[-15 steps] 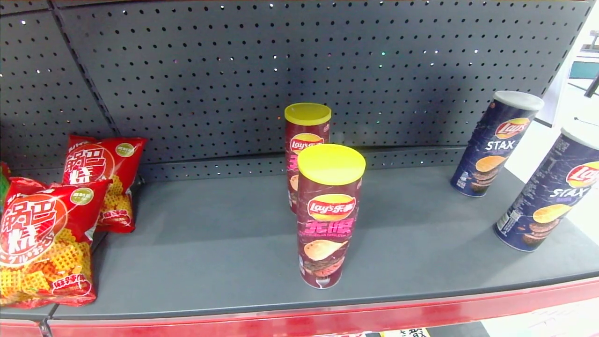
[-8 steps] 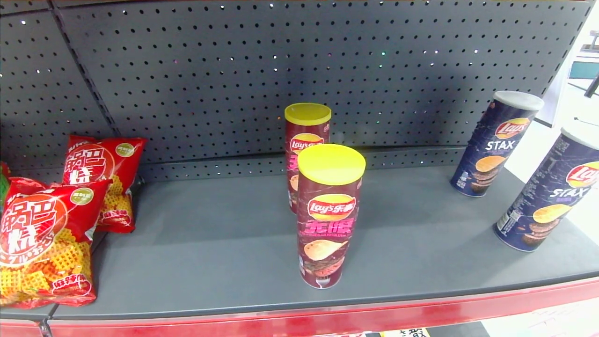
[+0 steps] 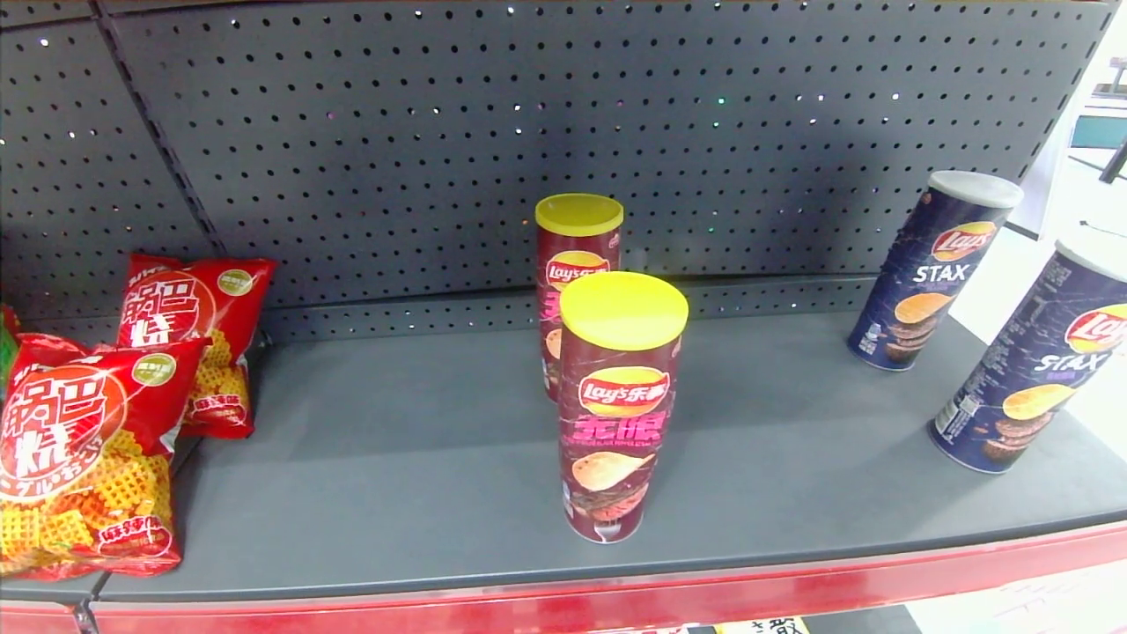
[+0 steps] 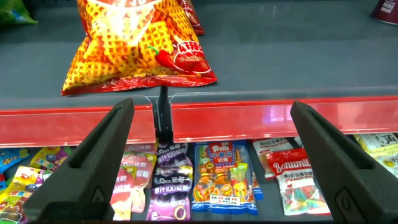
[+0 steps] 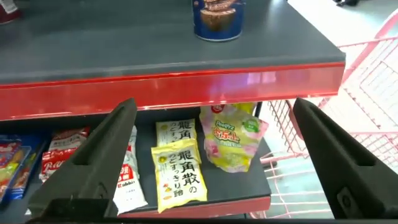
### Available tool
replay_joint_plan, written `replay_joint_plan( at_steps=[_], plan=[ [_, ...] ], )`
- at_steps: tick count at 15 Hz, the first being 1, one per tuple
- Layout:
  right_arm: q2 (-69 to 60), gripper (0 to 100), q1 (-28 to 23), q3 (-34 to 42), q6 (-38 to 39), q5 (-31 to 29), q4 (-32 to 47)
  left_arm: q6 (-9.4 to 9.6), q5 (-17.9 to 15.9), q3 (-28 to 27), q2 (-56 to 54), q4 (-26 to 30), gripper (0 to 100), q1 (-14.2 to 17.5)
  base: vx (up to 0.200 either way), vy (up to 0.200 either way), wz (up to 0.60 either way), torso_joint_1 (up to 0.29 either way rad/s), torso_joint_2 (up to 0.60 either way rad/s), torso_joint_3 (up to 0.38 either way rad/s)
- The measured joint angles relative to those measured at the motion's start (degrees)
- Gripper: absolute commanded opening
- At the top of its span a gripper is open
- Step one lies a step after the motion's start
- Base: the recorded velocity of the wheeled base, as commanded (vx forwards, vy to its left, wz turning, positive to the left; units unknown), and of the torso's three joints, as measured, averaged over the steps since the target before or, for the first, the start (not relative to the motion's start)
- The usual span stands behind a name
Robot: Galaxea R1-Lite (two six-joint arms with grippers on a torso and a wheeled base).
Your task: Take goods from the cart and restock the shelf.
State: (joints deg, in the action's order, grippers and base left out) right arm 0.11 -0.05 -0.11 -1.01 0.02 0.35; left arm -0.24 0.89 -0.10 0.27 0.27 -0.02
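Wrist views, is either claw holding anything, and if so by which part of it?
Nothing is held. The left claw is open with nothing between its fingers, and the right claw is open and empty too.

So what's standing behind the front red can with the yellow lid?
A second red can, same yellow lid, upright near the pegboard back panel. The front can covers most of its lower half.
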Motion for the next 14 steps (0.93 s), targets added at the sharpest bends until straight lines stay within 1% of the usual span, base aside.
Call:
replay_joint_plan(
  at_steps=[2, 5, 14],
  plan=[
    [-0.1, 100, 0.0, 0.0, -1.1, 1.6, -0.1, 0.00, 0.0, 0.0, 0.0, 0.0, 100, 0.0, 0.000, 0.000, 0.00, 0.000, 0.00, 0.000],
    [-0.1, 100, 0.0, 0.1, 0.8, 1.5, -0.1, 0.00, 0.0, 0.0, 0.0, 0.0, 100, 0.0, 0.000, 0.000, 0.00, 0.000, 0.00, 0.000],
    [-0.1, 100, 0.0, 0.1, 1.0, 1.6, -0.2, 0.00, 0.0, 0.0, 0.0, 0.0, 100, 0.0, 0.000, 0.000, 0.00, 0.000, 0.00, 0.000]
  ],
)
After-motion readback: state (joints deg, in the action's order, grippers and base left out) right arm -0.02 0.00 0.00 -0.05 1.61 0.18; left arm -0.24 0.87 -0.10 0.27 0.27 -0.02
